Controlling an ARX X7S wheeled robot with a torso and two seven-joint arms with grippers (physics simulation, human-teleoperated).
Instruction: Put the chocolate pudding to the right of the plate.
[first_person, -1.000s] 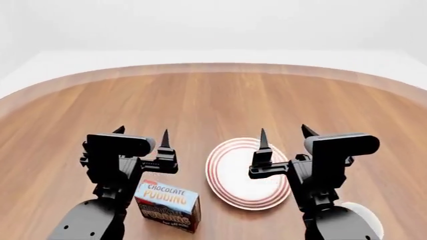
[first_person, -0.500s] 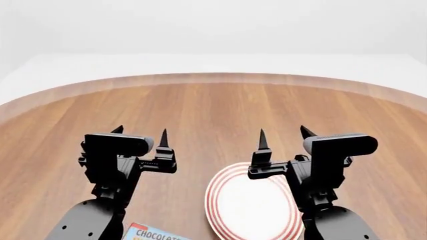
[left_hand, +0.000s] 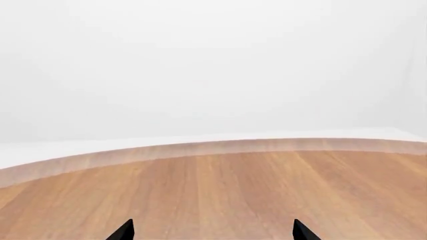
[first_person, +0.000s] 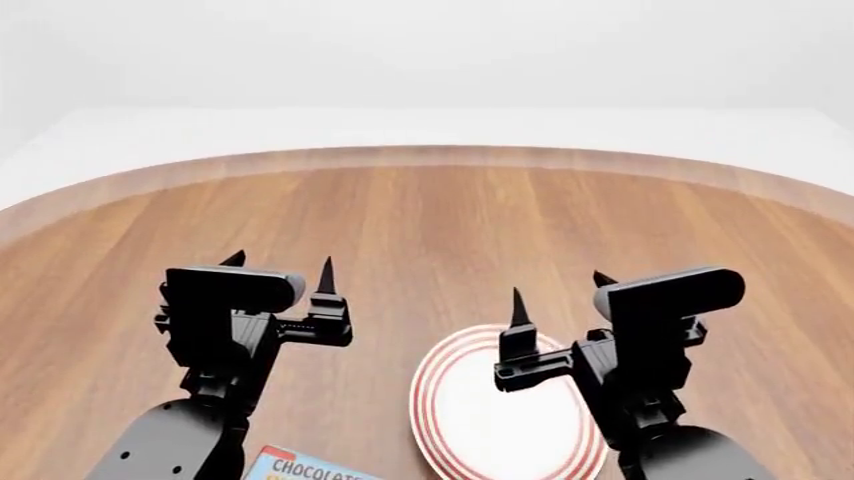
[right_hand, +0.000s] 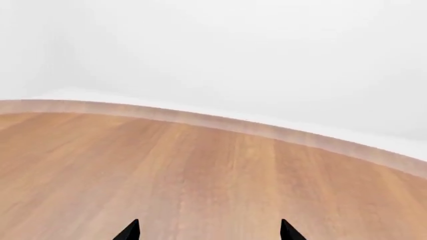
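reach step not begun: both pincers, left pincer (first_person: 279, 268) and right pincer (first_person: 558, 283), hover spread and empty, so next the left must drop to the chocolate pudding (first_person: 304, 467) at the surface's (first_person: 441, 220) near edge, left of the plate (first_person: 461, 420).

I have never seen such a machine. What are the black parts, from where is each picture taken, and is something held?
This is a simulated robot with two black arms. The head view looks down from its head. Each arm ends in a two-fingered end effector: the left end effector and the right end effector. Both are open and hold nothing.

The other two pictures come from cameras near each end effector. They show only the fingertips and bare wood beyond.

On the round wooden table lies a white plate with red rings, partly behind the right arm. The chocolate pudding box sits to its left, cut off by the picture's bottom edge.
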